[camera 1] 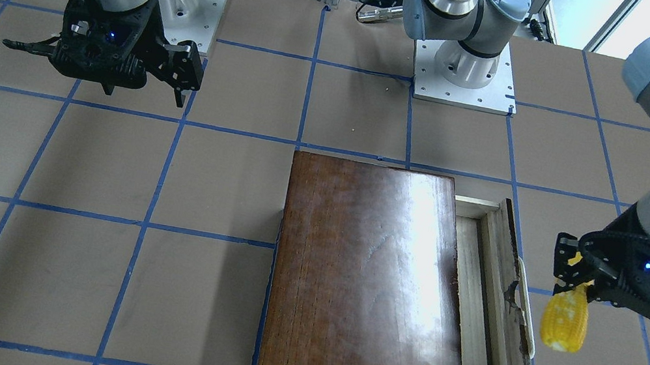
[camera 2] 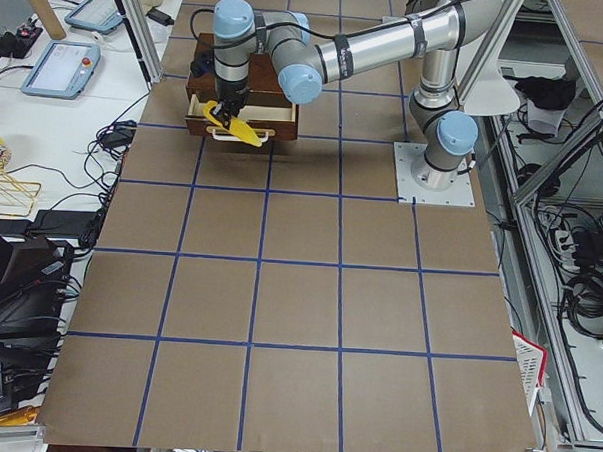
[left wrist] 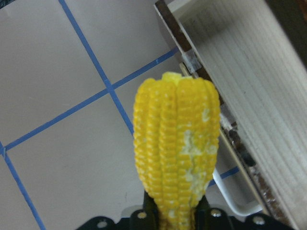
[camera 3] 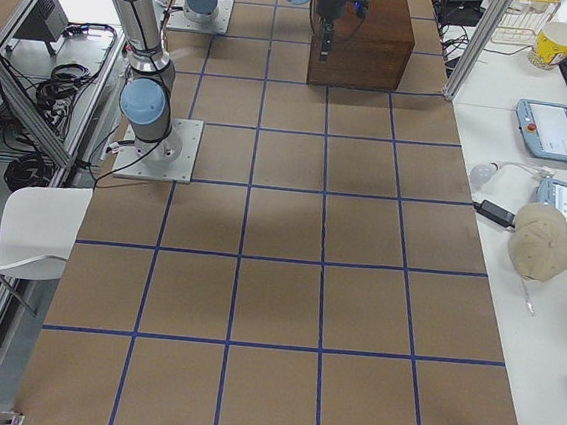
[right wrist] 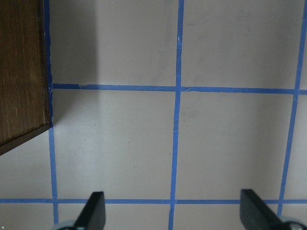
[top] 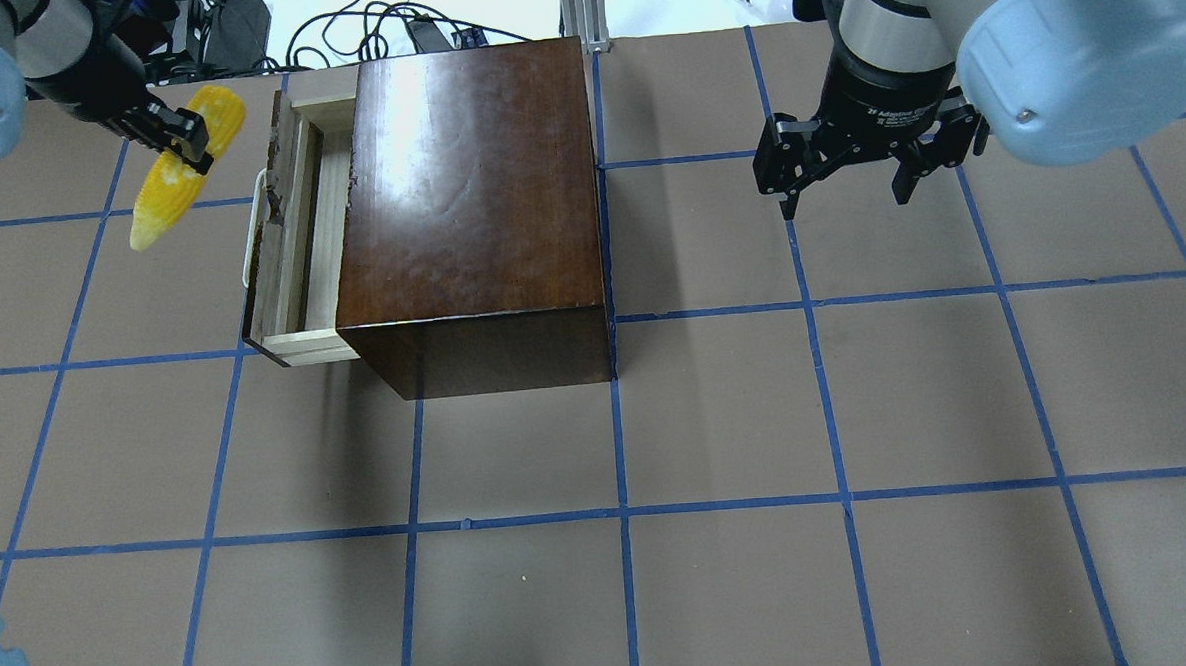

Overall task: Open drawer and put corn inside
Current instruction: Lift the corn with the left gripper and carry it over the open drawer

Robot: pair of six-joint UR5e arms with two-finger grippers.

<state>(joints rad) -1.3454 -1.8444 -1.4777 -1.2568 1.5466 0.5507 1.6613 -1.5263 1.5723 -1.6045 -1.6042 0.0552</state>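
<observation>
- The box, dark and glossy, sits on the desk, which is marked with a grid of blue tape.
- The drawer stands partly pulled out of the box on the robot's left side, its pale wood floor showing between the box and the dark, chipped front panel.
- A white loop handle sits on the outer face of that panel.
- The left jaws pinch the corn across its width, with much of the cob sticking out past them.
- The corn is held above the desk, outside the drawer, just beyond the front panel and near the handle; it is not over the drawer's opening.
- In the left wrist view the cob fills the middle, with the drawer's edge and the handle just to its right.
- The right jaws are spread wide, hanging above bare desk on the box's other side, well apart from it.
- The right wrist view shows both fingertips far apart over taped squares, with a corner of the box at the upper left.
</observation>
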